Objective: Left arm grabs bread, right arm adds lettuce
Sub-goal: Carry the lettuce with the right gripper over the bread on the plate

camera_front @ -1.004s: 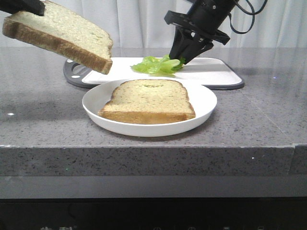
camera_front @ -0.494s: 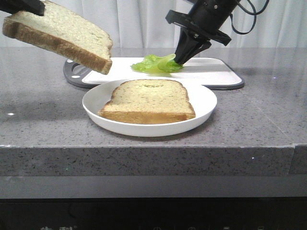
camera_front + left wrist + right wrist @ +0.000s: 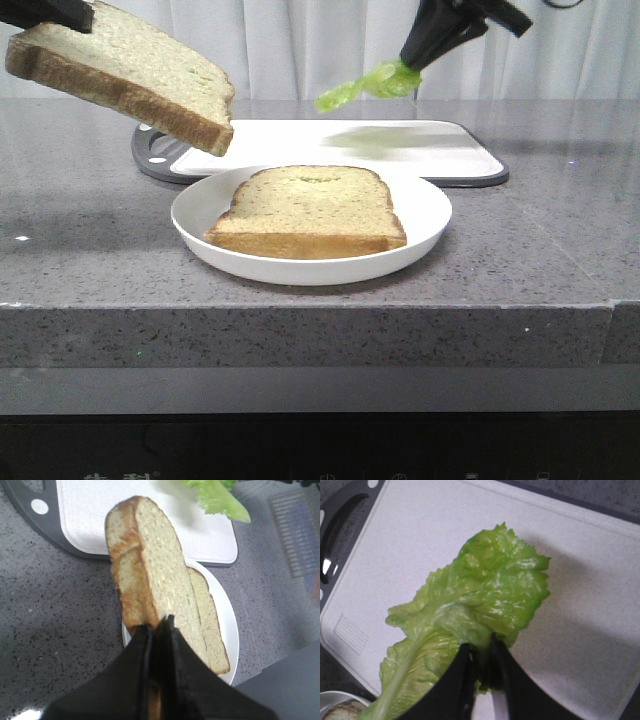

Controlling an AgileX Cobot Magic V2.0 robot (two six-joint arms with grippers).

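The left gripper (image 3: 159, 627) was squeezed tight on one edge of the bread (image 3: 125, 72). The bread was up in the air, tilted, to the left of the white plate (image 3: 425, 215). Another slice (image 3: 310, 212) lay flat on that plate. The right gripper (image 3: 481, 655) was pinched shut on the lettuce (image 3: 470, 610). The leaf hung from its fingers, high above the white cutting board (image 3: 440, 150), not touching it. The board sat on the gray counter (image 3: 540, 250) behind the plate.
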